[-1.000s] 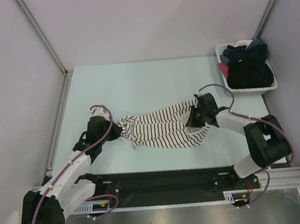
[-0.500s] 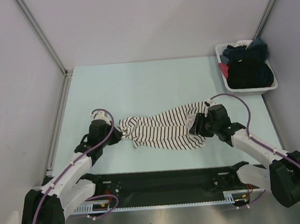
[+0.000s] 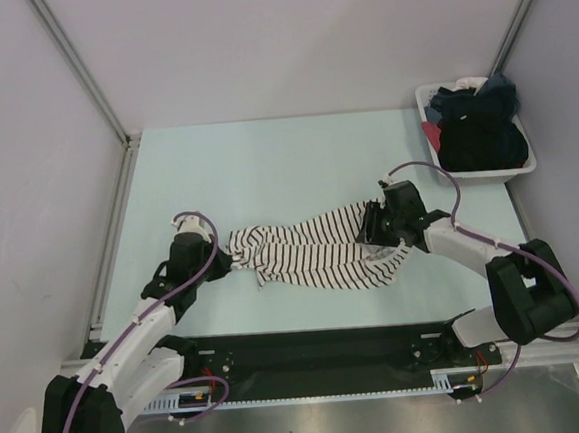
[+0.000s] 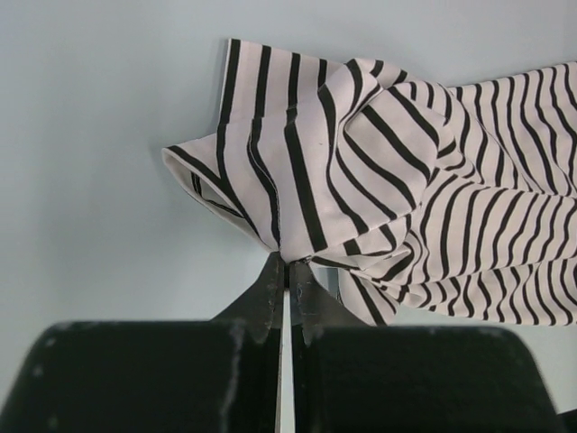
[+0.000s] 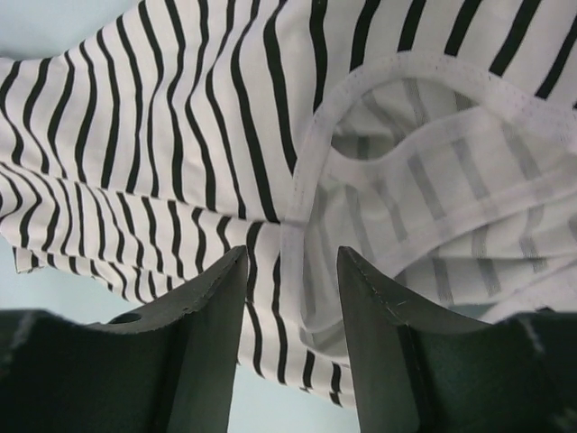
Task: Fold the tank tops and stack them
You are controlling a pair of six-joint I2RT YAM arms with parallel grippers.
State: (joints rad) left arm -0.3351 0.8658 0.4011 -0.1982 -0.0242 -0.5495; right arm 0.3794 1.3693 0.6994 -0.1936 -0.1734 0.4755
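The left gripper (image 4: 287, 269) pinches one bunched end of the striped top (image 3: 307, 250) while the right gripper (image 5: 290, 262) gapes ungripping over the other, so a pull could drag it.

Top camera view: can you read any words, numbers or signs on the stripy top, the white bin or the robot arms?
There are no words, numbers or signs that can be read.
striped tank top: only black stripes, and no tag or print shows, even close up in the wrist views.
white bin: plain rim with no writing.
left arm and right arm: no marking can be read at this size.
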